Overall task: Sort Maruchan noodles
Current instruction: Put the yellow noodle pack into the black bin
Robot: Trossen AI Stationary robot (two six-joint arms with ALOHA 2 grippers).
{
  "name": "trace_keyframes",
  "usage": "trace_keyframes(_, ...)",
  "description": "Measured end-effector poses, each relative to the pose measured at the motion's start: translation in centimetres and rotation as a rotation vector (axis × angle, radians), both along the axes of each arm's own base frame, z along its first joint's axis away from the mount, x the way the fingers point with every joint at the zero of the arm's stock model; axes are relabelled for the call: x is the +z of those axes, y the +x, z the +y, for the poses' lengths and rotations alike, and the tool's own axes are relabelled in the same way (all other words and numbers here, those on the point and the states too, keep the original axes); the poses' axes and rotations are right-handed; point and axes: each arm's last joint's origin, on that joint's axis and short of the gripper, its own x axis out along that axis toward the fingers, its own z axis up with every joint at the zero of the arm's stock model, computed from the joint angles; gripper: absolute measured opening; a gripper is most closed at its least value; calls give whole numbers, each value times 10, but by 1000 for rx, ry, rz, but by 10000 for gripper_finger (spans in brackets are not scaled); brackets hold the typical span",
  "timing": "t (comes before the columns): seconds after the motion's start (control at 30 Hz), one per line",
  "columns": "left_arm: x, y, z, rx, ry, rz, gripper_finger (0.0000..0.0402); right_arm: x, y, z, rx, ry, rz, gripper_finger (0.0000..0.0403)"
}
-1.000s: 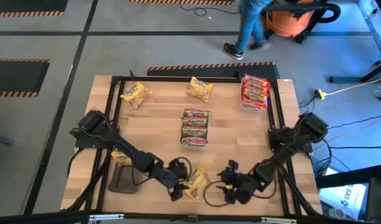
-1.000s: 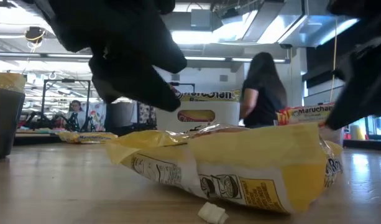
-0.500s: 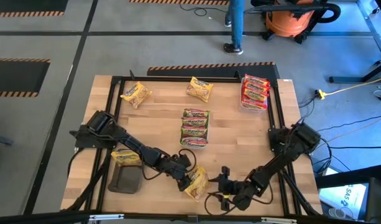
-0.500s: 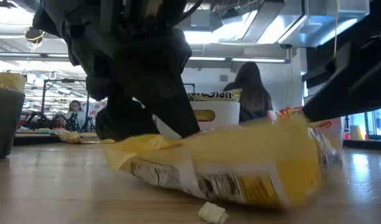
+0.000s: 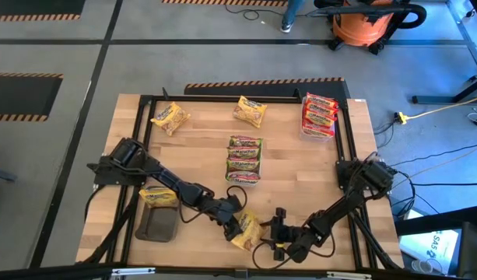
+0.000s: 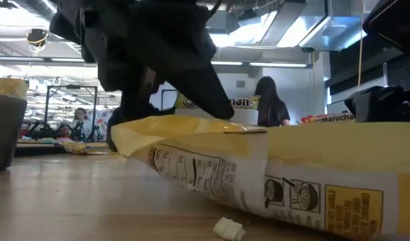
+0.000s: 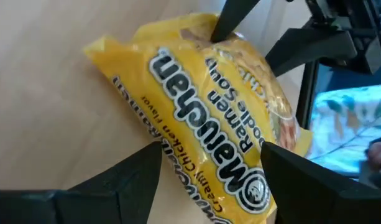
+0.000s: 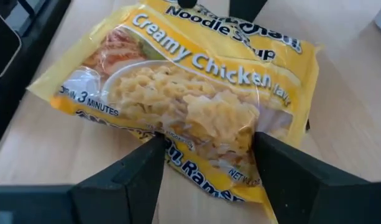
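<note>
I note the table (image 5: 199, 155) carries sorted rows mid-table and at its far right corner. Near the front edge lies the yellow packet (image 5: 246, 230), the left gripper (image 5: 232, 227) spread astride it, the right gripper (image 5: 275, 233) spread opposite, presumably a handover.

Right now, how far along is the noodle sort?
Done: red packets fill the white tray at the far right; green packets are stacked mid-table; one yellow packet sits in the dark tray. In hand: a yellow Creamy Chicken packet at the near edge, between the open left gripper and open right gripper. Left: two yellow packets at the far edge.
</note>
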Motion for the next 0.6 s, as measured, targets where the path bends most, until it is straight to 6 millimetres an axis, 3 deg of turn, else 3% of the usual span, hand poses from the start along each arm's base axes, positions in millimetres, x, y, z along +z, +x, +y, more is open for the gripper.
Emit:
trace_keyframes(0.27,-19,7,-2,79,-109,36,269,-1,0,0,-12,-11,-6,237)
trace_keyframes(0.6,-16,15,-5,67,-182,-74,270,-1,0,0,-9,-10,-4,237)
